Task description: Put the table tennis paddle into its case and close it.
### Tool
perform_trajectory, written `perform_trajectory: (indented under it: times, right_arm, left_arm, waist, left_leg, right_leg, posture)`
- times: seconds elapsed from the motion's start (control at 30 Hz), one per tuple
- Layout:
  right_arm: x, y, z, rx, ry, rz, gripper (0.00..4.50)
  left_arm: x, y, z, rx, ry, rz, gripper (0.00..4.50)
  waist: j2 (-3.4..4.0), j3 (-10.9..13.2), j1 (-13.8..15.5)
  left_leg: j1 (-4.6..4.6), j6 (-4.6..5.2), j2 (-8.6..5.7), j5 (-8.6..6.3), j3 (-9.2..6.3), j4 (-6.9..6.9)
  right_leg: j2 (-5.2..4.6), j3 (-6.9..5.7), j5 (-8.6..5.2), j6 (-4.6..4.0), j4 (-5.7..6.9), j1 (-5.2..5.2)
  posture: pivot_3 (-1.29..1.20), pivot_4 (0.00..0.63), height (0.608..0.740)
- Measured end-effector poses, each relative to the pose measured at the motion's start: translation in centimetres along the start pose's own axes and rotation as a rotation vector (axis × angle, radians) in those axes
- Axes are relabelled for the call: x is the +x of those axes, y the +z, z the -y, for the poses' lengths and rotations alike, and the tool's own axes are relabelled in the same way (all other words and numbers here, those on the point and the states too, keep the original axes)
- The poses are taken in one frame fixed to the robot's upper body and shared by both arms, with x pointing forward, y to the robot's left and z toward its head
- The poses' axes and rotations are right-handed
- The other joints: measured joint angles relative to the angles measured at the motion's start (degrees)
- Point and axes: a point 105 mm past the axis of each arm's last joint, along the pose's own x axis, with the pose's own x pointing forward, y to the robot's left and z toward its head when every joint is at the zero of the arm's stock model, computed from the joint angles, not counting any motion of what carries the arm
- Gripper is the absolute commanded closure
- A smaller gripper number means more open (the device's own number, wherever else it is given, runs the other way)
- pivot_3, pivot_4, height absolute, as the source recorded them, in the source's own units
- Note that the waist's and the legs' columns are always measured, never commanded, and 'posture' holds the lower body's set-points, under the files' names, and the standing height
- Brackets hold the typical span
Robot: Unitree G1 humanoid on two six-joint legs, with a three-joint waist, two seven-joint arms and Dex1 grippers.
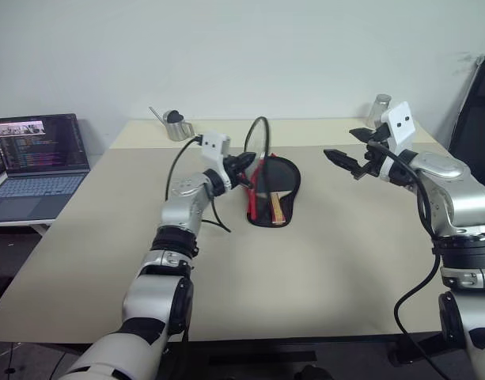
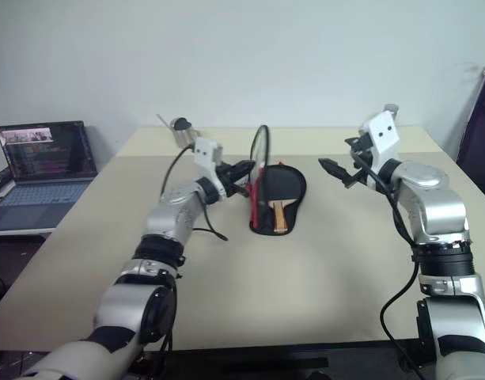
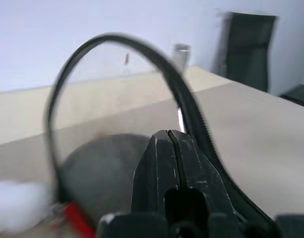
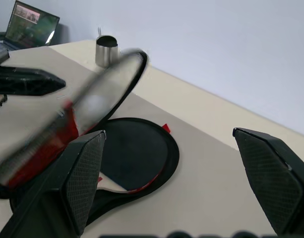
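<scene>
Paddle (image 2: 278, 195) already in case (image 2: 293, 207), frame centre, lid flap upright, unzipped. Left gripper (image 2: 244, 171) clenched at flap edge, grip unclear. Right gripper (image 2: 341, 172) released, hovering right of case. Remaining: fold flap, zip.

Laptop screen (image 1: 38, 142): lines of coloured text on a dark background, with a bright strip along the top edge; the characters are too small to read.
Case (image 2: 286, 190): no logo or lettering can be made out on the visible surfaces.
Table tennis paddle (image 2: 278, 187): no brand or marking legible on the black face or the handle.
Metal cup (image 1: 177, 127): no label legible.
Readable text overall: none.
</scene>
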Motion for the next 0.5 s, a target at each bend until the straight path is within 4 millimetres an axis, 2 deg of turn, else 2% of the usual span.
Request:
perform_trajectory:
  times: [0.1,0.2,0.4,0.5]
  right_arm:
    - [-0.1,-0.2,0.0,0.000,-0.012,-0.002,0.00]
    - [-0.3,-0.4,0.1,0.002,-0.026,-0.002,0.00]
    - [-0.8,-1.3,0.5,0.047,-0.068,-0.030,0.00]
    - [-0.3,-1.8,-0.3,0.237,-0.067,-0.010,0.00]
  left_arm:
    - [1.3,-1.3,1.7,0.006,0.006,-0.039,4.47]
    - [2.2,-3.9,2.7,0.067,0.078,-0.137,4.47]
    - [1.9,-7.0,2.4,0.170,0.130,-0.266,4.47]
    - [0.8,-7.9,1.5,0.196,0.134,-0.305,4.47]
  waist:
    - [-0.01,0.0,0.1]
    - [-0.02,0.0,0.1]
    - [-0.03,0.0,0.0]
    - [-0.04,0.0,-0.2]
  left_leg:
    - [0.00,0.00,0.00,0.00,0.00,0.00]
    - [0.01,0.00,0.01,0.00,0.05,0.00]
    - [0.18,0.00,0.02,0.00,0.27,-0.07]
    - [0.32,0.00,0.10,0.00,0.45,-0.10]
  right_leg:
    - [0.00,0.01,0.00,0.00,0.01,0.00]
    - [0.01,0.06,0.00,0.00,0.02,0.00]
    - [0.03,0.24,0.00,0.00,0.12,-0.01]
    - [0.08,0.43,0.00,0.00,0.23,-0.01]
  posture:
    - [0.00,0.150,0.740]
    - [0.00,0.150,0.740]
    - [0.00,0.150,0.740]
    - [0.00,0.150,0.740]
